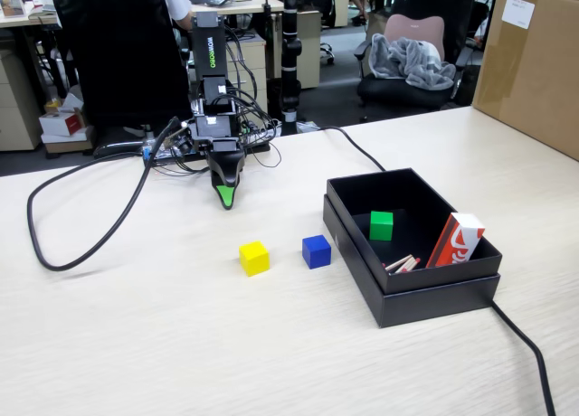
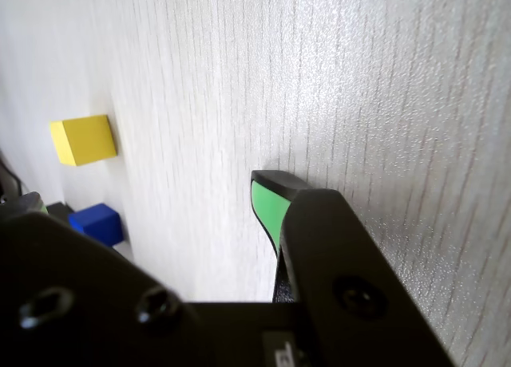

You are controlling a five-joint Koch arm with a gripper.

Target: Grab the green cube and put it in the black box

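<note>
Green cube (image 1: 381,224) sits inside black box (image 1: 412,244); task looks finished. Pincer (image 1: 225,197) empty, tip down on bare tabletop (image 1: 136,344), well apart; jaws appear wide open.

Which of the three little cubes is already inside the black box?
The green cube: it sits on the floor of the black box, while the yellow cube and blue cube stand outside it on the table.
</note>
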